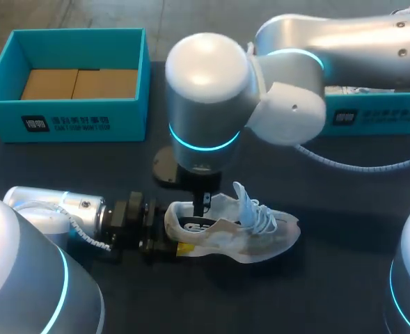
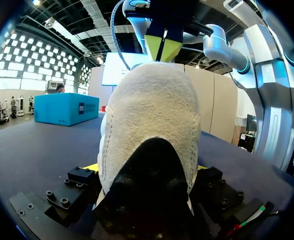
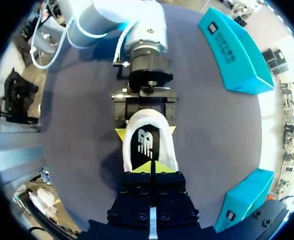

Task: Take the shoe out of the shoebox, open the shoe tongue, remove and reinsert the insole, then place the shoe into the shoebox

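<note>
A white mesh shoe (image 1: 250, 233) lies on its sole on the dark table, toe to the right, laces loose and tongue standing up. My left gripper (image 1: 180, 238) comes in from the left and is shut on the shoe's heel (image 2: 154, 115), one yellow tip on each side (image 3: 120, 133). My right gripper (image 1: 203, 204) hangs straight down from above with its yellow tips (image 2: 162, 47) pressed together above the shoe's opening. Its tips (image 3: 151, 167) are over the black insole (image 3: 146, 142), short of the tongue. I cannot see anything pinched between them.
An open teal shoebox (image 1: 65, 120) with brown cardboard inside stands at the back left. A second teal box (image 1: 375, 117) lies at the back right, partly under my right arm. The right arm's wrist (image 1: 205, 104) looms over the table's middle.
</note>
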You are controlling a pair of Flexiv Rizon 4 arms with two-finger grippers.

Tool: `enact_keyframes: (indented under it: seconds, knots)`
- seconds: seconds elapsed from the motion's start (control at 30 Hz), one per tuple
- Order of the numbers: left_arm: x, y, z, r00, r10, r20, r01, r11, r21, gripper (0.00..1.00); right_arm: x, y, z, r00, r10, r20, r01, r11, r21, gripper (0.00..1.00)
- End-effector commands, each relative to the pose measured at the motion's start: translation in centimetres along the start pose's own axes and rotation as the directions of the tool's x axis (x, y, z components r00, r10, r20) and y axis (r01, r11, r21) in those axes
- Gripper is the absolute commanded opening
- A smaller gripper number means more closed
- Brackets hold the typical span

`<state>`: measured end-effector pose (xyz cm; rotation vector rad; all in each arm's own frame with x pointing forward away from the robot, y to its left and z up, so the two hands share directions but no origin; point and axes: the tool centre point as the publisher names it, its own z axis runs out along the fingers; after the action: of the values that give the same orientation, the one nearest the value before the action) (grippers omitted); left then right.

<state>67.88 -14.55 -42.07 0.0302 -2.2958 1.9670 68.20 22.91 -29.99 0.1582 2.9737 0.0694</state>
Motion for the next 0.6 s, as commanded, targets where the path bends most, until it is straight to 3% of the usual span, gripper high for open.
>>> enact_keyframes:
  seconds: [0.03,0.27,0.6]
  knots:
    - [0.0,0.3,-0.2,1.000,0.000,0.002,0.000,1.000,-0.001,0.00,-0.3,1.1,2.1,1.000,-0.026,-0.011,0.026,1.000,0.009,0.00]
    - [0.0,0.3,-0.2,1.000,0.000,0.002,0.000,1.000,-0.001,0.00,-0.5,1.4,3.7,0.997,-0.067,-0.036,0.067,0.998,0.006,0.00]
    - [0.0,0.3,-0.2,1.000,0.000,0.002,0.000,1.000,-0.001,0.00,0.3,0.5,5.7,0.995,-0.060,-0.074,0.060,0.998,-0.009,0.00]
